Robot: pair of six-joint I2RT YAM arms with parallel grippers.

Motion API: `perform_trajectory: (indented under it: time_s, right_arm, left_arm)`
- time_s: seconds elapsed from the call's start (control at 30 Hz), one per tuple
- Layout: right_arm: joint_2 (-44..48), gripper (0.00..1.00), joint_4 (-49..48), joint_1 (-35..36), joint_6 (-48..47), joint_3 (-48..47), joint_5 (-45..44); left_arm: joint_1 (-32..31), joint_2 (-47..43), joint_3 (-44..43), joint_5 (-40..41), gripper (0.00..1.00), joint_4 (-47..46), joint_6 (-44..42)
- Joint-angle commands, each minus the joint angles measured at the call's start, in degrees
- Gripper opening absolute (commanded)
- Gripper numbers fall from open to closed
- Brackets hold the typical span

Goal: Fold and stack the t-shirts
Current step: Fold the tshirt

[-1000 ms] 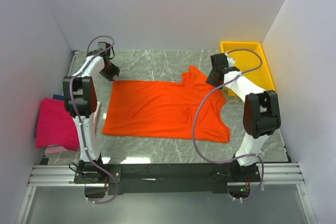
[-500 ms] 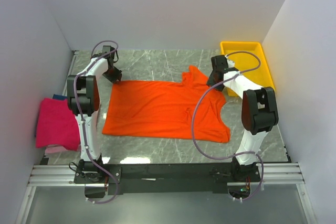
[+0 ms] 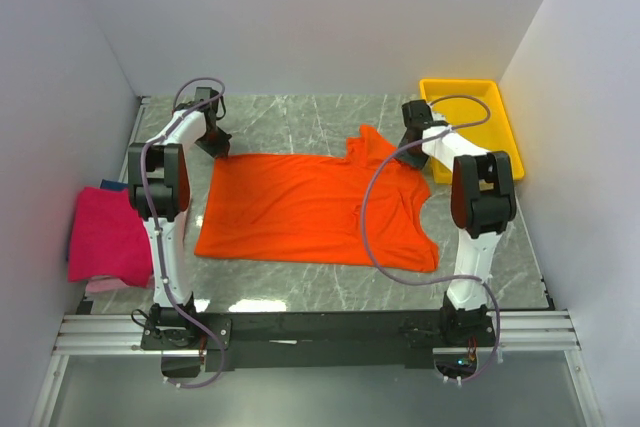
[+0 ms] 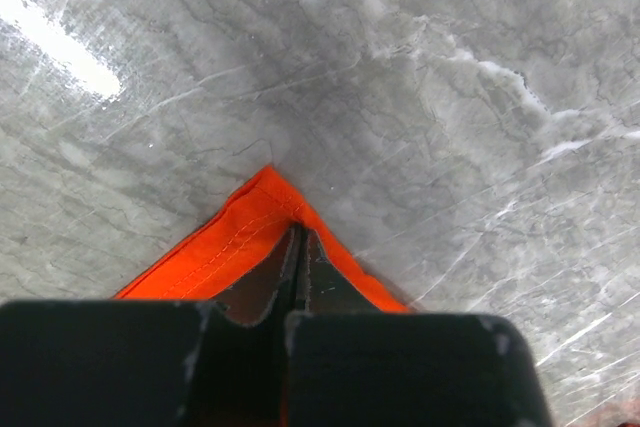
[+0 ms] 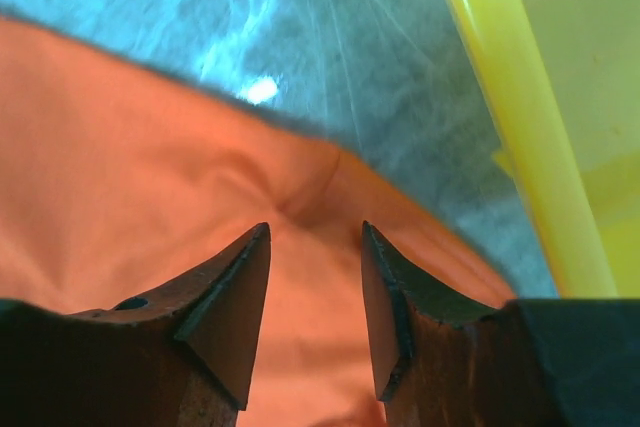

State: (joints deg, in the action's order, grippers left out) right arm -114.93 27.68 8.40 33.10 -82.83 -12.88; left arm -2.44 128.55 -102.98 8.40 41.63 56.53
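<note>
Left pincer (image 4: 298, 237) has clamped the orange t-shirt (image 3: 310, 209) corner; right pincer (image 5: 315, 235) gapes above it, perhaps touching.

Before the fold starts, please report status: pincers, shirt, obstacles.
Left pincer shut on orange shirt corner. Right pincer open above shirt. Yellow tray close beside.

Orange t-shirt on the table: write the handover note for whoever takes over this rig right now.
Left claw: shut on the far left corner of the orange t-shirt, which lies spread flat, unfolded.
Right claw: open, empty, poised over the shirt's far right sleeve, beside the yellow tray.
Done: a magenta shirt lies folded off to the left, on a pale one.
Left: pinch the sleeve side, fold the orange shirt, stack it on that pile.
</note>
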Motion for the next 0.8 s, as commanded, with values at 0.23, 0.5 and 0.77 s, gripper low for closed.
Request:
perform_trajectory:
  time_s: [0.23, 0.5, 0.77]
  right_arm:
    - [-4.77, 0.47, 3.34, -2.34, 0.03, -7.96, -3.02]
    - [-7.58, 0.45, 6.68, -2.43, -0.23, -12.89, -2.59]
    - [-7.06, 0.44, 6.42, -2.43, -0.06, -10.69, -1.79]
  left_arm:
    - [0.42, -0.14, 1.11, -0.40, 0.01, -1.19, -0.28]
    - [0.68, 0.03, 0.94, -1.37, 0.01, -1.55, -0.28]
    - [1.03, -0.06, 0.67, -1.90, 0.01, -1.72, -0.63]
